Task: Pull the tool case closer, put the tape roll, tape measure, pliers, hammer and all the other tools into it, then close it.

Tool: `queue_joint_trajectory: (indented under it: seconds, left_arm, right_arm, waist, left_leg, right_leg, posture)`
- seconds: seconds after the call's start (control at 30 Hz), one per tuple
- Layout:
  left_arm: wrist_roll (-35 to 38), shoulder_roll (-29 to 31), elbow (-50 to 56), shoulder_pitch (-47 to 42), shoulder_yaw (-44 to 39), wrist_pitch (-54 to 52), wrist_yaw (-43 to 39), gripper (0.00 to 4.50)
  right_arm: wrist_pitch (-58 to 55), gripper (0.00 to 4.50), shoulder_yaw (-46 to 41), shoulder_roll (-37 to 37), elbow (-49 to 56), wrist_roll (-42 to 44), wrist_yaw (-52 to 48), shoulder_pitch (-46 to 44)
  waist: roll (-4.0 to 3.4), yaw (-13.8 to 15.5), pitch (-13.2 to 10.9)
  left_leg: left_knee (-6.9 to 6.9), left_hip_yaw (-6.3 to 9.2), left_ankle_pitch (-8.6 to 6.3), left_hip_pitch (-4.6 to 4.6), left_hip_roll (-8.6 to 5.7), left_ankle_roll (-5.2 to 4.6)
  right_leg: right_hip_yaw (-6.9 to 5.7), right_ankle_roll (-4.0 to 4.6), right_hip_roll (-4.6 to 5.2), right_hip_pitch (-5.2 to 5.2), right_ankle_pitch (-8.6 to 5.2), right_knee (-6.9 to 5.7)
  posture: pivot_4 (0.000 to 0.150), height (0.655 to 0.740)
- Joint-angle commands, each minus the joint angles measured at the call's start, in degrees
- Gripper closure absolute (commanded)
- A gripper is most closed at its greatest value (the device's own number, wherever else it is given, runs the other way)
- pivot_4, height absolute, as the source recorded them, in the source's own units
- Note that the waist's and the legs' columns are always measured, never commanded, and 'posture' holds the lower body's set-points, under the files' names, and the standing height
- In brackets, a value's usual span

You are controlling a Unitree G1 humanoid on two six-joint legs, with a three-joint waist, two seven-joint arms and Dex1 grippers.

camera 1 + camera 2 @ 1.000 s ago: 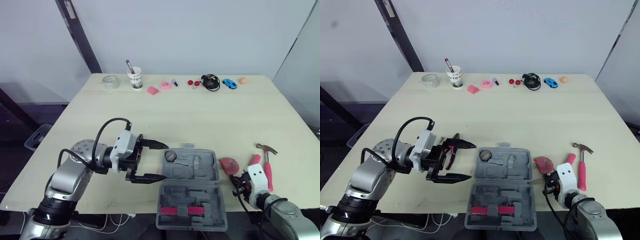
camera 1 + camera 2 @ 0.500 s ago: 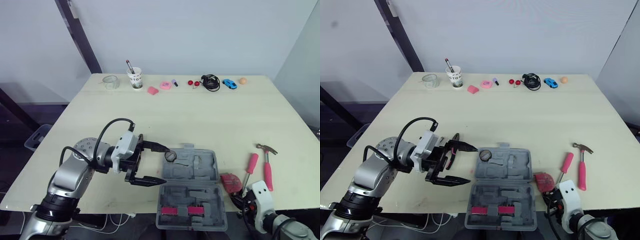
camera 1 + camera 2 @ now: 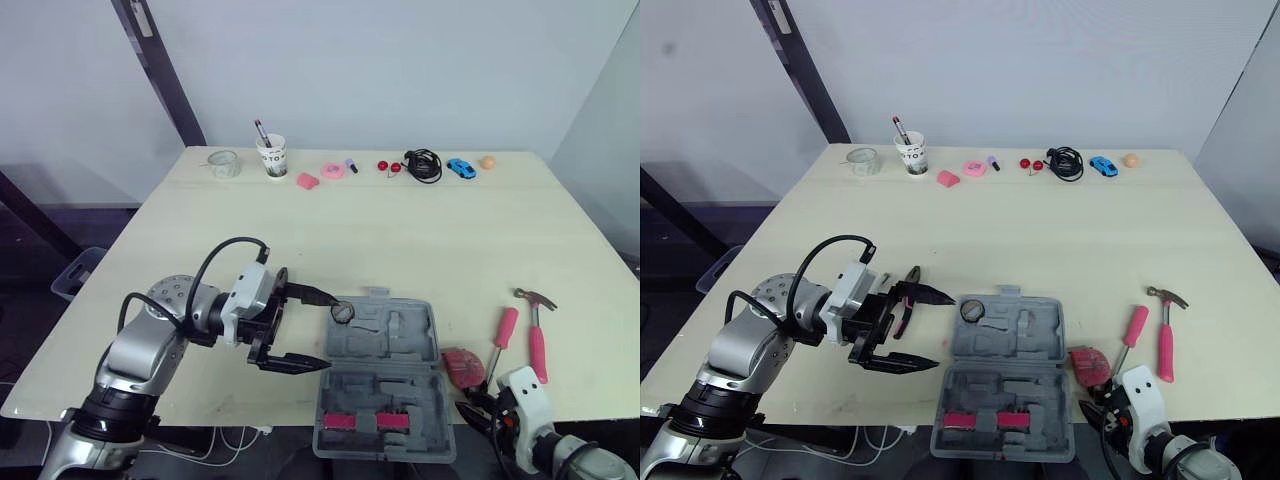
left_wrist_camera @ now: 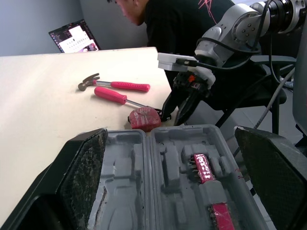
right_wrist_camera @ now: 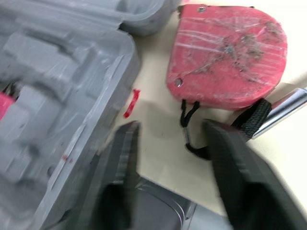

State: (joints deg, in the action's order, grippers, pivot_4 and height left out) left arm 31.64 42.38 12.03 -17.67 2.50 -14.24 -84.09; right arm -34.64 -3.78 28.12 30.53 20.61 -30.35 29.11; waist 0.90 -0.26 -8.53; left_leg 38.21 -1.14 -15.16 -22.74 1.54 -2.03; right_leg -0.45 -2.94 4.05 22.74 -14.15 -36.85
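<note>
Left eye view: L gripper (image 3: 328, 330) spread wide beside tool case (image 3: 385, 345), empty. R gripper (image 5: 170, 128) spread too, empty, near tape measure (image 5: 229, 60).

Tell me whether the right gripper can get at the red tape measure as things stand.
Probably yes. The right gripper is open and the tape measure lies on bare table just ahead of it, beside the tool case, with nothing between them.
</note>
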Motion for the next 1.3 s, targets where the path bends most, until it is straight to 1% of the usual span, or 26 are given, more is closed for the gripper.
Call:
queue_joint_trajectory:
  seconds: [0.03, 0.07, 0.17, 0.23, 0.37, 0.43, 0.47, 0.63, 0.73, 0.83, 1.03, 1.3]
  left_arm:
    - [0.6, 0.4, 0.4, -0.1, -1.0, 0.8, -0.2, 0.00]
    - [0.7, 0.4, 0.4, -0.1, -1.0, 0.8, 0.0, 0.00]
    - [0.8, 0.3, 0.5, 0.2, -1.3, 0.9, 0.3, 0.00]
    - [0.9, 0.3, 0.5, 0.4, -1.4, 0.8, 0.4, 0.00]
    - [1.0, 0.2, 0.7, 1.1, -1.5, 1.2, 0.5, 0.00]
    - [1.2, 0.0, 0.9, 1.2, -1.6, 1.3, 0.8, 0.00]
    - [1.4, 0.0, 1.0, 1.2, -1.7, 1.2, 0.9, 0.00]
    - [1.5, 0.2, 1.4, 1.4, -2.0, 1.2, 1.3, 0.00]
    - [1.5, 0.4, 1.6, 1.8, -2.1, 1.3, 1.3, 0.00]
    - [1.9, 0.4, 2.2, 1.8, -2.4, 0.9, 1.6, 0.00]
    - [2.9, 0.9, 2.4, 2.0, -3.2, 0.2, 1.3, 0.00]
    - [3.0, 2.3, 2.9, 3.6, -4.1, 0.7, 1.0, 0.00]
  right_arm:
    - [-0.4, 0.79, -5.1, 3.0, 4.8, 3.5, -3.5, 2.8]
    - [-0.9, 0.38, -6.3, 4.4, 6.4, 4.7, -4.9, 3.5]
    - [-1.4, 0.38, -9.7, 8.6, 9.1, 7.1, -8.7, 4.5]
    - [-0.3, 0.38, -10.9, 10.1, 9.7, 7.9, -10.5, 4.4]
    - [5.6, 0.38, -12.1, 14.4, 7.1, 6.9, -16.7, 1.3]
    - [9.2, 0.38, -11.1, 16.1, 3.1, 7.1, -21.2, -2.6]
    - [11.1, 0.18, -10.4, 17.3, 0.9, 6.7, -23.7, -4.7]
    - [21.2, 0.18, -5.9, 21.4, -10.4, 2.3, -33.1, -13.5]
    - [25.9, 0.18, -3.0, 22.6, -17.0, 0.3, -37.5, -19.2]
    - [34.2, 0.18, 1.9, 23.6, -25.5, -4.8, -42.3, -26.4]
    - [44.9, 0.18, 9.4, 22.4, -38.2, -11.4, -46.9, -37.4]
    - [48.7, 0.18, 14.9, 21.3, -47.6, -16.7, -48.2, -44.1]
  waist:
    - [0.00, 0.2, 0.0]
    - [0.00, 0.2, 0.0]
    - [0.03, 0.3, 0.0]
    - [0.03, 0.3, 0.0]
    - [0.07, 0.3, 0.0]
    - [0.14, 0.4, -0.1]
    - [0.14, 0.4, -0.1]
    - [0.16, 0.7, -0.1]
    - [0.16, 0.9, -0.1]
    - [0.14, 0.9, -0.1]
    - [0.12, 0.9, -0.1]
    - [0.10, 0.9, -0.1]
  left_leg:
    - [0.01, 0.00, 0.00, 0.00, 0.00, 0.00]
    - [0.01, 0.00, 0.00, 0.00, 0.00, 0.00]
    - [0.03, 0.00, 0.00, 0.01, 0.00, 0.00]
    - [0.06, 0.00, 0.00, 0.01, 0.03, 0.00]
    - [0.07, -0.01, 0.00, 0.02, 0.02, 0.00]
    - [0.08, -0.01, 0.00, 0.01, 0.02, 0.00]
    - [0.09, 0.00, 0.00, 0.02, 0.02, 0.00]
    - [0.11, -0.03, 0.00, 0.01, -0.02, 0.00]
    - [0.12, -0.03, 0.00, 0.00, -0.03, 0.00]
    - [0.13, -0.05, 0.00, 0.01, -0.03, -0.01]
    - [0.14, -0.05, 0.00, 0.01, -0.03, -0.01]
    - [0.14, -0.07, 0.01, 0.01, -0.04, 0.00]
  right_leg:
    - [0.00, 0.00, 0.00, 0.00, 0.00, 0.00]
    - [0.00, 0.00, 0.00, -0.01, 0.01, 0.00]
    - [0.00, -0.01, 0.00, -0.03, 0.00, 0.00]
    - [-0.01, -0.08, -0.02, -0.03, -0.03, 0.00]
    - [0.00, -0.12, -0.02, -0.04, -0.06, 0.00]
    - [-0.01, -0.13, -0.02, -0.04, -0.05, 0.00]
    - [-0.01, -0.13, -0.03, -0.05, -0.05, 0.00]
    - [0.07, -0.03, -0.04, -0.05, 0.05, 0.01]
    - [0.08, -0.06, -0.05, -0.05, 0.07, 0.01]
    - [0.09, -0.05, -0.05, -0.05, 0.07, 0.01]
    - [0.08, -0.23, -0.06, -0.06, 0.19, 0.00]
    - [0.10, -0.23, -0.05, -0.06, 0.20, 0.00]
  posture:
    - [0.150, 0.7400]
    - [0.150, 0.7400]
    - [0.150, 0.7400]
    - [0.150, 0.7400]
    - [0.150, 0.7400]
    - [0.150, 0.7400]
    - [0.150, 0.7400]
    - [0.150, 0.7400]
    - [0.150, 0.7400]
    - [0.150, 0.7400]
    - [0.150, 0.7400]
    - [0.150, 0.7400]
